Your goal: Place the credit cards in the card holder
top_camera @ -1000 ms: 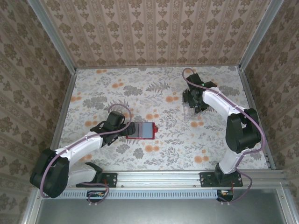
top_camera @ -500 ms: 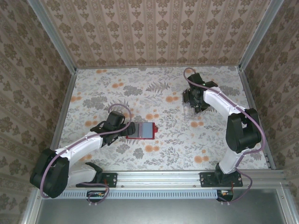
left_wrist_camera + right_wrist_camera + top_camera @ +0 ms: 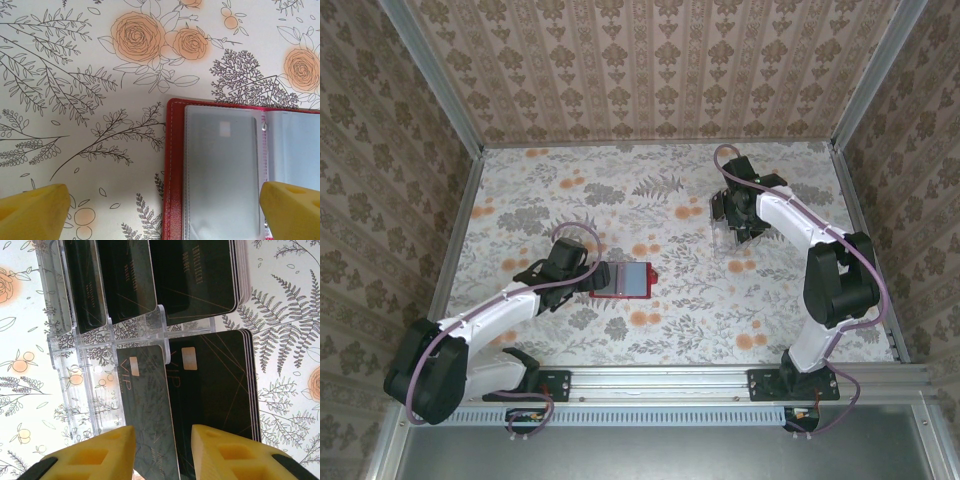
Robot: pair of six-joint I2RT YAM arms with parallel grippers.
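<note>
At the left gripper [image 3: 588, 277] [image 3: 160, 207]: jaws spread to the full, clasping nothing. Hangs low over the floral table [image 3: 75, 90], one yellow fingertip [image 3: 30, 210] above bare cloth, the other above the clear inner sleeve of the card holder [image 3: 172, 165]. Cannot tell whether that second fingertip touches the sleeve.

Card holder: red, lying open and flat on the table, a little left of centre in the top view [image 3: 623, 280], directly ahead of the left gripper. Inside, clear pocket pages over grey, with a small pale patch near the top of the left page.

At the right gripper [image 3: 738, 228] [image 3: 162, 452]: far right part of the table, pointed down onto a clear plastic rack [image 3: 82, 365]. Jaws partly closed, a gap left between the yellow fingers [image 3: 95, 455]. Running down into that gap, the lower end of a single black VIP card [image 3: 145, 405]; just beside it on the right, a stack [image 3: 215, 390] of similar cards, edges fanned slightly. Cannot tell whether the fingers pinch the VIP card or merely flank it.

Credit cards [image 3: 200, 275]: black, thin, with pale lettering and fine lines, standing tilted in the rack's slots. Three groups in the far row, the VIP card and the stack in the near row. All well apart from the card holder, across the table on the left arm's side.
</note>
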